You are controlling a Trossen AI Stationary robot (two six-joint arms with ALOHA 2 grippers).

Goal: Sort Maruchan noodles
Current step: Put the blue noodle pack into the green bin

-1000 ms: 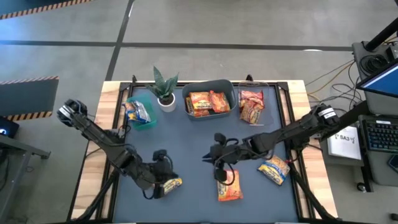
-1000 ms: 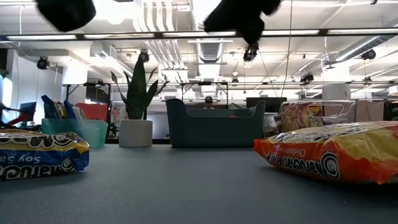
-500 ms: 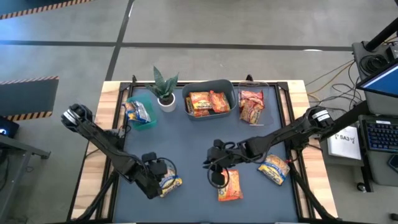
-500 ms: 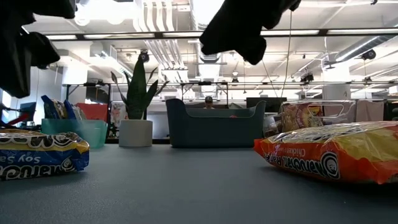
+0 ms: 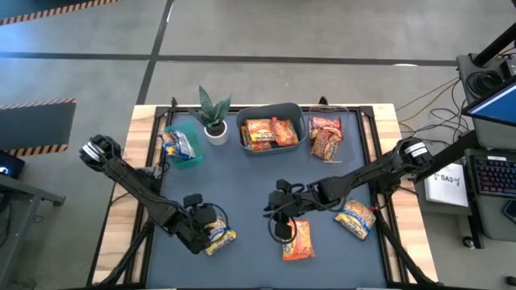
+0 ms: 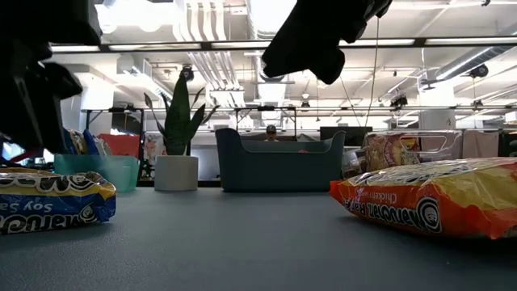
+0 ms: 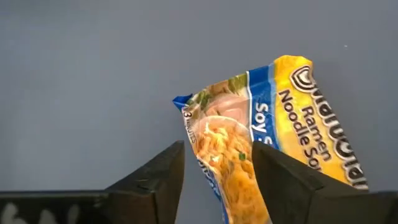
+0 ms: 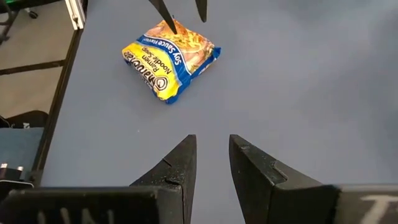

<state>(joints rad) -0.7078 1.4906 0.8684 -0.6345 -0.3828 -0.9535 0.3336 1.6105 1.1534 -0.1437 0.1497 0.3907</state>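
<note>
Your left claw [image 7: 214, 177] is spread open over the blue-yellow packet [image 7: 267, 137], one fingertip each side of its edge, near the counter's [image 5: 242, 185] front-left. From above that gap is hidden. Your right claw [image 8: 211, 163] hangs narrowly parted mid-counter, just beside the orange packet [image 5: 298, 239]

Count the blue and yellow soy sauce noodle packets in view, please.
3: one under the left gripper near the table's front, one by the right edge, one standing in the teal bin. That bin may hide more.
</note>
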